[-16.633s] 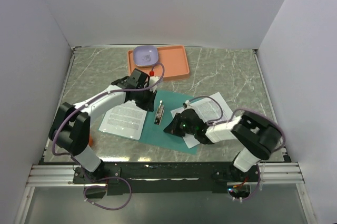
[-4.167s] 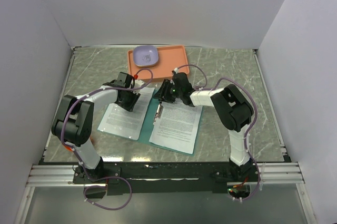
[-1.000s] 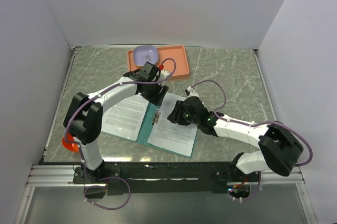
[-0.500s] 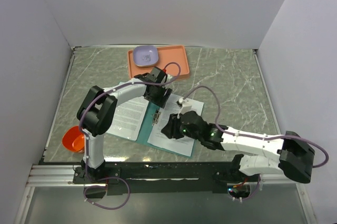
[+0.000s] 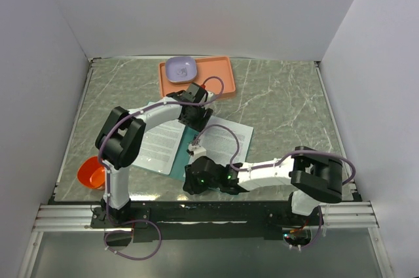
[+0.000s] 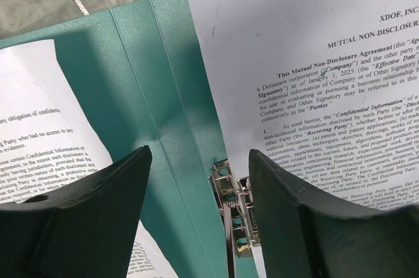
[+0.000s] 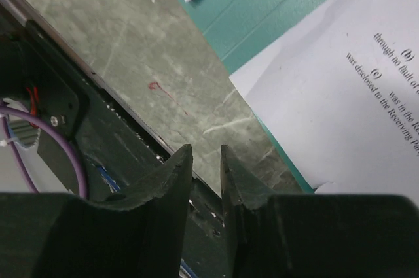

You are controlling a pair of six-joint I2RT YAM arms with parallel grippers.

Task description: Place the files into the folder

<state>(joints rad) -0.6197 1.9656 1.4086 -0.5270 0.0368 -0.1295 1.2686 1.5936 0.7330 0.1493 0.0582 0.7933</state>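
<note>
The teal folder [image 5: 184, 155] lies open on the table, one white printed file [image 5: 157, 142] on its left half and another [image 5: 229, 142] on its right half. My left gripper [image 5: 196, 118] hovers open over the far end of the spine. In the left wrist view its jaws [image 6: 200, 154] straddle the metal fastener [image 6: 234, 207], touching nothing, with a file [image 6: 314, 62] to the right. My right gripper [image 5: 191, 183] is low at the folder's near edge. Its fingers [image 7: 206, 148] stand a narrow gap apart with nothing between them, beside the right file's corner [image 7: 347, 95].
An orange-pink tray [image 5: 216, 80] with a lavender bowl [image 5: 181, 69] sits at the back. An orange bowl [image 5: 90, 174] stands near the left arm's base. The table's front rail [image 7: 65, 114] and a purple cable [image 7: 19, 160] lie just under my right gripper.
My right arm swung from over the right file toward the table's near edge, and its jaws widened slightly. My left gripper shifted slightly and opened over the spine.
</note>
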